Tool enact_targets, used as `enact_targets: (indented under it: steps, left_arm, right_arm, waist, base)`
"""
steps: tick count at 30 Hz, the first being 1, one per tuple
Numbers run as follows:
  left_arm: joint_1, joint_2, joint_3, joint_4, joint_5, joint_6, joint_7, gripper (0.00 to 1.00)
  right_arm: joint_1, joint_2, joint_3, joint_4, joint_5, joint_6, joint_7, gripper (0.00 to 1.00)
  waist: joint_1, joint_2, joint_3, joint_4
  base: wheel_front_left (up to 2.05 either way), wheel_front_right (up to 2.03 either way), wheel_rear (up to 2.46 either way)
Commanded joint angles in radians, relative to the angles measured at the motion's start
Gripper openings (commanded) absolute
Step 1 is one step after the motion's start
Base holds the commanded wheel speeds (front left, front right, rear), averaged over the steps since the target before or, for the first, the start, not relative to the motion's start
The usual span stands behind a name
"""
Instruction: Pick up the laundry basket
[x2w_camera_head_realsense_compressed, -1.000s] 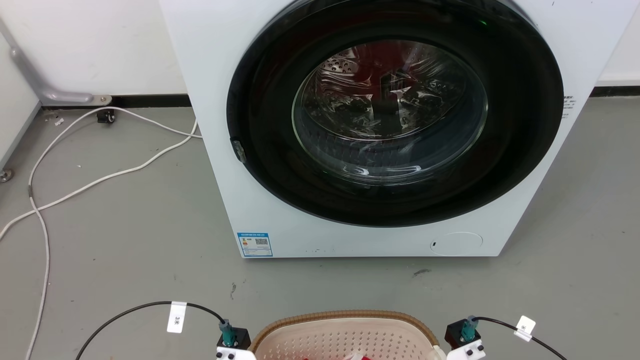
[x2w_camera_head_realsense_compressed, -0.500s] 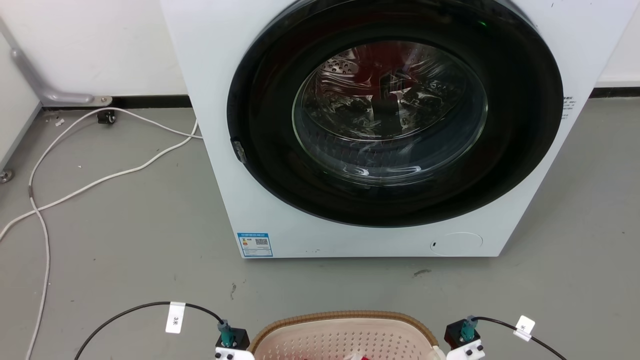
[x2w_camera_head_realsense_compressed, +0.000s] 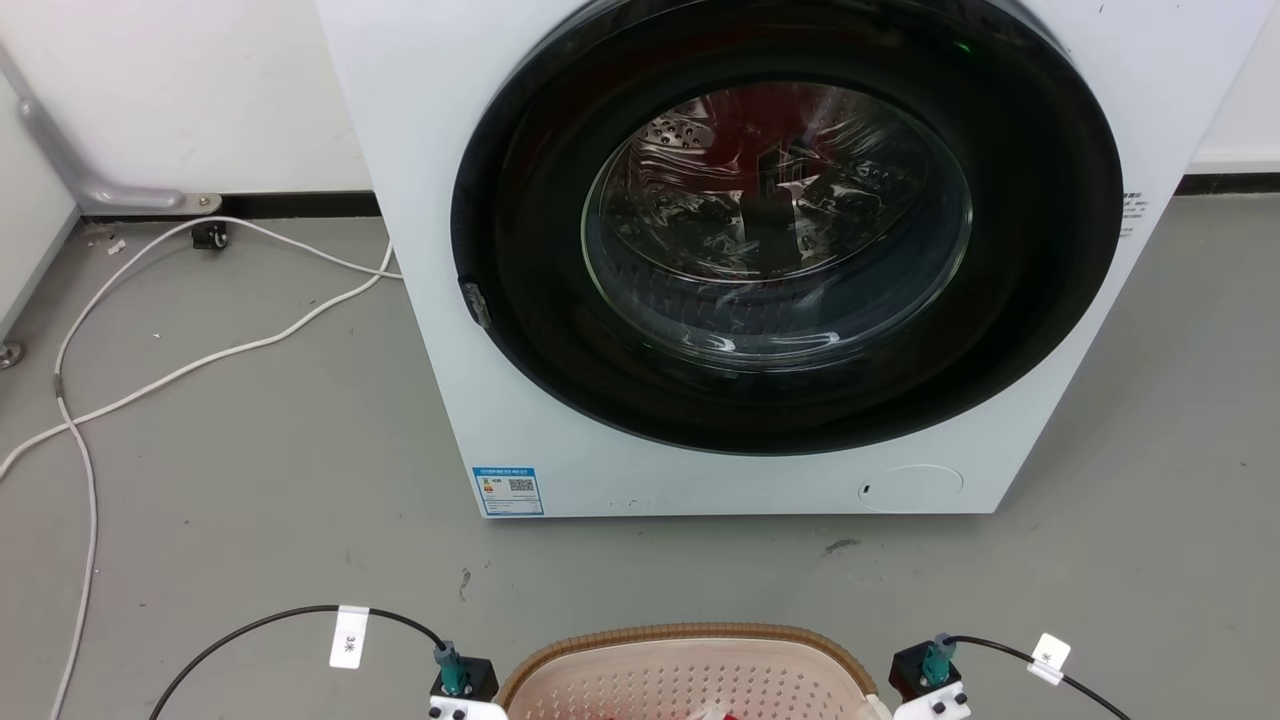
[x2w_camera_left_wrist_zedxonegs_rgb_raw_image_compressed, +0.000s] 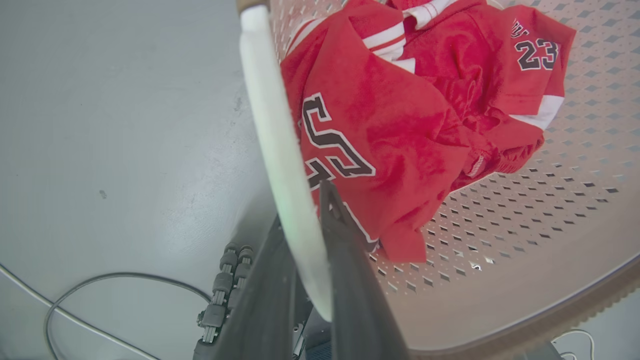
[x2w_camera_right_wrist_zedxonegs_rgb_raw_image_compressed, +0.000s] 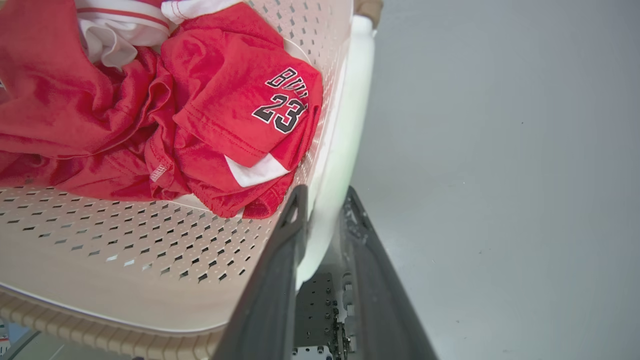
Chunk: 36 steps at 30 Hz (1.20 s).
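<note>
Wrist views: left end effector (x2w_camera_left_wrist_zedxonegs_rgb_raw_image_compressed: 301, 202) and right end effector (x2w_camera_right_wrist_zedxonegs_rgb_raw_image_compressed: 325, 192) pinch laundry basket (x2w_camera_left_wrist_zedxonegs_rgb_raw_image_compressed: 500, 240) handles (x2w_camera_left_wrist_zedxonegs_rgb_raw_image_compressed: 280, 150).

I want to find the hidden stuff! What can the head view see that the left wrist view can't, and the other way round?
Head view's own: the washer with its round door.
Left wrist view's own: the number 23 on the red jersey, and the left hand with a finger on each side of the white handle.
Both: the basket with its little holes, the grey floor, and a bit of the jersey inside.
</note>
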Motion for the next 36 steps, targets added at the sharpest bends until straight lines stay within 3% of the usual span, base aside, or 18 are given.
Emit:
enact_targets:
  steps: [1, 36]
  left_arm:
    - [-0.011, -0.01, -0.007, -0.006, -0.001, -0.01, -0.006, 0.0]
    - [-0.035, -0.009, -0.085, 0.007, -0.084, -0.01, -0.024, 0.0]
  right_arm:
    - [-0.014, 0.011, 0.01, -0.008, 0.001, 0.006, -0.006, 0.0]
    - [-0.026, 0.006, 0.084, 0.004, 0.081, 0.006, -0.011, 0.0]
  waist:
    - [-0.0001, -0.0001, 0.0, -0.001]
    - [-0.0001, -0.0001, 0.002, -0.007]
  base:
    - [0.0, 0.0, 0.0]
    - [0.0, 0.0, 0.0]
